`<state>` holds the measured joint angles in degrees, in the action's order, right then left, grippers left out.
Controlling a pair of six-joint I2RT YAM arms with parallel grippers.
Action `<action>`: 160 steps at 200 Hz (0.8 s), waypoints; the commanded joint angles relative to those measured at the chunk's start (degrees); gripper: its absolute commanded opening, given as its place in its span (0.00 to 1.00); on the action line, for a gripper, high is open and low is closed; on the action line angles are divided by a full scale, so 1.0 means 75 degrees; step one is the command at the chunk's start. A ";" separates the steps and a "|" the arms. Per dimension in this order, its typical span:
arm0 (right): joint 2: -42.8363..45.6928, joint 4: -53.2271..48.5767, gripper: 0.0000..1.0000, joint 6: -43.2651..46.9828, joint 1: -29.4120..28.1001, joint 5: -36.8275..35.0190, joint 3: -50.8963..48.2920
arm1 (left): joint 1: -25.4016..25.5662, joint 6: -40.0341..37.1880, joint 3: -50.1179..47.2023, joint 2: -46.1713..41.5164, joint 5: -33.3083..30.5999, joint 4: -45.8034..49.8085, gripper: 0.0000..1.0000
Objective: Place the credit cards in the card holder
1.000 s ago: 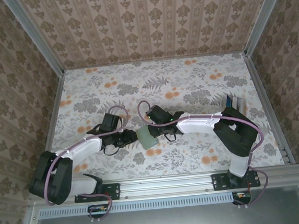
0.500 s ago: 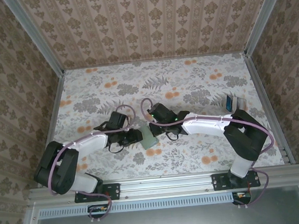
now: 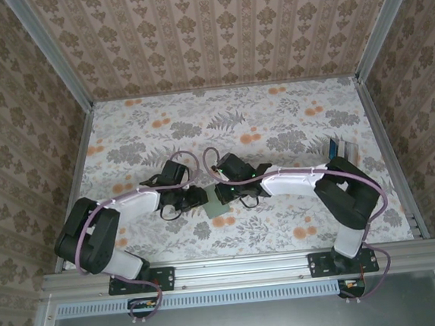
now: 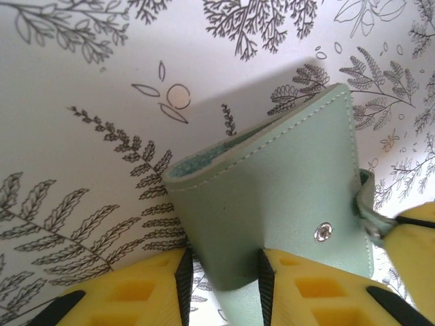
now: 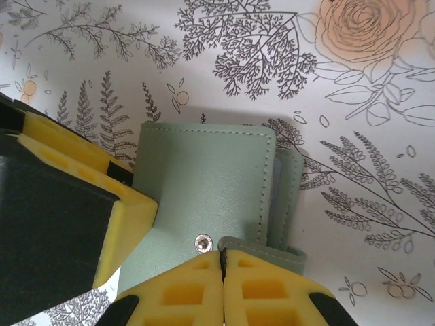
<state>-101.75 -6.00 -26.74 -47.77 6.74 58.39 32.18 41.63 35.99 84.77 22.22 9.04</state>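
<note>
Jaws of the left gripper [image 4: 221,278] are still part open around one edge of the card holder [image 4: 272,197], whose sage-green cover fills the gap between them. Those of the right gripper [image 5: 222,265] are pressed together on the holder's closing tab [image 5: 266,250], just beside the metal snap [image 5: 203,242]. The holder is folded, and its mouth gapes slightly to show a paler lining; whether a card sits inside cannot be told. It is near the tabletop's [image 3: 274,112] near edge, about midway between the left and right edges, with both arms meeting over it. Open flowered surface stretches from it to the far edge and out to both sides. The credit cards [image 3: 341,149] sit close to the right edge, well apart from the holder and too small to count. Patterned walls [image 3: 214,33] rise at the left, far and right edges.
</note>
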 commanded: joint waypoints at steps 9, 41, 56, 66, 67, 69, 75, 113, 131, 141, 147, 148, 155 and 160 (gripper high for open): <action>-0.0442 0.0214 0.08 -0.0010 0.0038 0.0301 0.0257 | 0.0010 0.0074 0.0024 0.0159 -0.0068 -0.0082 0.32; -0.0525 0.0198 0.08 0.0003 0.0027 0.0292 0.0307 | 0.0014 0.0205 -0.0166 0.0171 -0.0033 -0.0414 0.29; -0.0530 0.0117 0.07 0.0020 0.0023 0.0274 0.0324 | 0.0010 0.0201 -0.0152 0.0181 -0.0029 -0.0373 0.28; -0.0509 0.0087 0.07 0.0049 0.0023 0.0313 0.0315 | 0.0010 0.0230 -0.0181 0.0166 -0.0021 -0.0428 0.26; -0.0508 0.0086 0.07 0.0049 0.0020 0.0316 0.0314 | 0.0010 0.0235 -0.0187 0.0168 -0.0021 -0.0436 0.26; -0.0507 0.0091 0.07 0.0056 0.0027 0.0319 0.0307 | 0.0010 0.0232 -0.0191 0.0169 -0.0021 -0.0441 0.26; -0.0515 0.0088 0.07 0.0061 0.0027 0.0330 0.0290 | 0.0010 0.0224 -0.0183 0.0169 -0.0028 -0.0445 0.25; -0.0372 0.0108 0.03 0.0049 0.0021 0.0432 0.0133 | -0.0002 0.0214 -0.0139 0.0197 -0.0009 -0.0387 0.17; -0.0236 0.0119 0.03 0.0076 0.0036 0.0387 0.0046 | -0.0002 0.0204 -0.0111 0.0250 -0.0033 -0.0317 0.16; -0.0185 0.0065 0.03 0.0111 0.0035 0.0408 0.0054 | 0.0001 0.0224 -0.0097 0.0285 -0.0032 -0.0303 0.16; -0.0165 0.0033 0.03 0.0137 0.0041 0.0419 0.0054 | -0.0002 0.0244 -0.0088 0.0302 -0.0029 -0.0303 0.16; -0.0166 0.0030 0.03 0.0140 0.0041 0.0422 0.0054 | -0.0002 0.0247 -0.0088 0.0312 -0.0031 -0.0303 0.16; -0.0155 0.0005 0.03 0.0168 0.0038 0.0436 0.0054 | -0.0002 0.0259 -0.0088 0.0331 -0.0022 -0.0320 0.16; -0.0155 -0.0016 0.03 0.0189 0.0041 0.0448 0.0063 | -0.0002 0.0258 -0.0088 0.0361 -0.0015 -0.0323 0.16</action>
<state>-104.25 -4.51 -26.70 -47.62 8.67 59.64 32.12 42.89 35.62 85.52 22.20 6.04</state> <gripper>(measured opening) 0.060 0.164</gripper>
